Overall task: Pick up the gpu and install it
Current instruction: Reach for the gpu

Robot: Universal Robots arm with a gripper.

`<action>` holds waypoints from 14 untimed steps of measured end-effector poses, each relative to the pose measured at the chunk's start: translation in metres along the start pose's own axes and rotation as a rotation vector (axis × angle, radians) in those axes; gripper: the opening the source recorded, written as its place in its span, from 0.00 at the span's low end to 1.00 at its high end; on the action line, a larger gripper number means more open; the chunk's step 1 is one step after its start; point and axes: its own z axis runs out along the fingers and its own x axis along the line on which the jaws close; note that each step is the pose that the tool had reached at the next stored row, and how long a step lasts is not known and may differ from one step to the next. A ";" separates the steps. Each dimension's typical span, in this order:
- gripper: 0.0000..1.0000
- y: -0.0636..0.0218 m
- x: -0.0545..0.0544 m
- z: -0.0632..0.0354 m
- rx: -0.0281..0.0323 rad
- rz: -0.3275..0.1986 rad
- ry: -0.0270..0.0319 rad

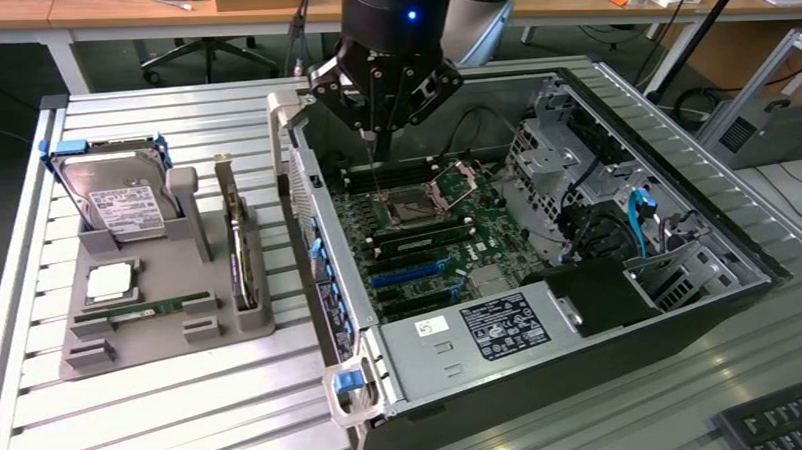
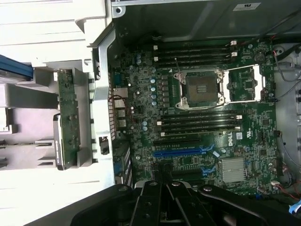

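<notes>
Hovering over the slatted counter point(image 1: 180, 413) right now, with the big open tower case point(image 1: 671, 306) lying on its side under me and its motherboard point(image 1: 416, 254) facing up. I'm hanging above the board near the CPU socket point(image 1: 414, 207), fingers point(image 1: 377, 121) pressed together and pinching nothing. The gpu point(image 1: 242, 246) is sitting edge-on in the grey holder point(image 1: 152, 334) outside the case, on the exterior view's left, near the hard drive point(image 1: 127, 200) and well apart from me.

What's bugging me: the card is standing thin edge up in a narrow slot, so I'm guessing an off-centre or tilted grab could be wedging it against the holder or letting it swing. The socket below me is looking open too, so dipping here could be wrecking it. The case wall is also standing between me and the holder.

Hard to make out: the card's cooler side is facing away, and its bottom edge is hiding down in the holder.
</notes>
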 end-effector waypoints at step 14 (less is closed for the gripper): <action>0.11 -0.0025 0.003 0.0002 0.0002 0.000 -0.0001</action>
